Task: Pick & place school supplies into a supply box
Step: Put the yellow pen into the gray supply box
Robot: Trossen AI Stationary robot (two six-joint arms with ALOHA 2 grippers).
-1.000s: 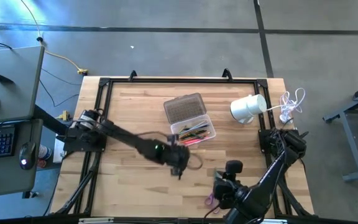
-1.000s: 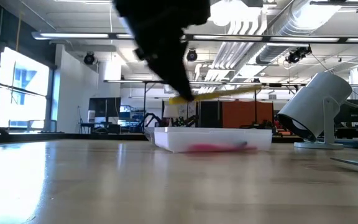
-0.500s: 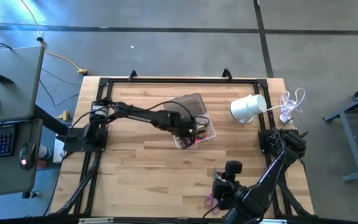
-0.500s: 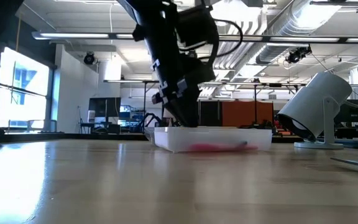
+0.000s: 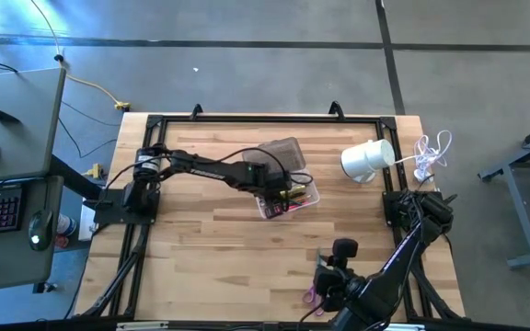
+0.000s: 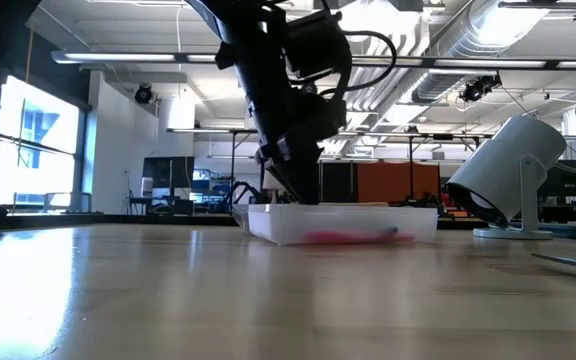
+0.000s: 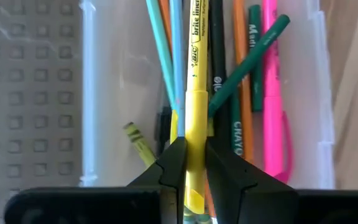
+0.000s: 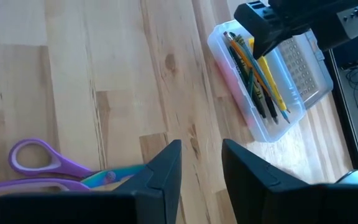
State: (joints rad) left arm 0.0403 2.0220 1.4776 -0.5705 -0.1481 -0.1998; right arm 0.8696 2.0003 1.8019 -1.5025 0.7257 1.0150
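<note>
Landmark: the box point(image 5: 294, 196), a clear case with its grey lid point(image 5: 277, 156) swung open, sits mid-surface point(image 5: 191, 267); we place everything from it.

Left claw point(image 7: 191, 163): we see it low over the box, its fingers point(image 7: 173, 165) pinched on a yellow highlighter point(image 7: 192, 93) that points along the box's length, above the pens already inside.

Contents: a pink marker point(image 7: 271, 99), green and orange pencils and a black pen lie lengthwise in the box; one green pen point(image 7: 248, 64) lies slantwise across them.

Right claw point(image 8: 199, 163): it waits near the surface's front edge, well apart from the box, fingers point(image 8: 166, 169) parted with nothing between them, hovering just beside the scissors point(image 8: 48, 171).

Scissors: purple-handled, flat on the surface, well apart from the box toward the front edge; not yet packed.

Step in hand: we judge it to be the release of the highlighter into the box.

Doing it well: we would keep the highlighter parallel to the box's long walls, lower it until it rests on the pile, then part the fingers only a little so nothing is flicked out, and lift straight up clear of the slantwise pen.

Hard to make out: in the low view the box wall hides how deep the claw reaches; only a pink blur point(image 6: 343, 237) shows through it. The highlighter's lower end is cut off behind the fingers, so we cannot tell whether it touches the pile.

Also there: a white lamp point(image 5: 367, 158) beyond the box.
</note>
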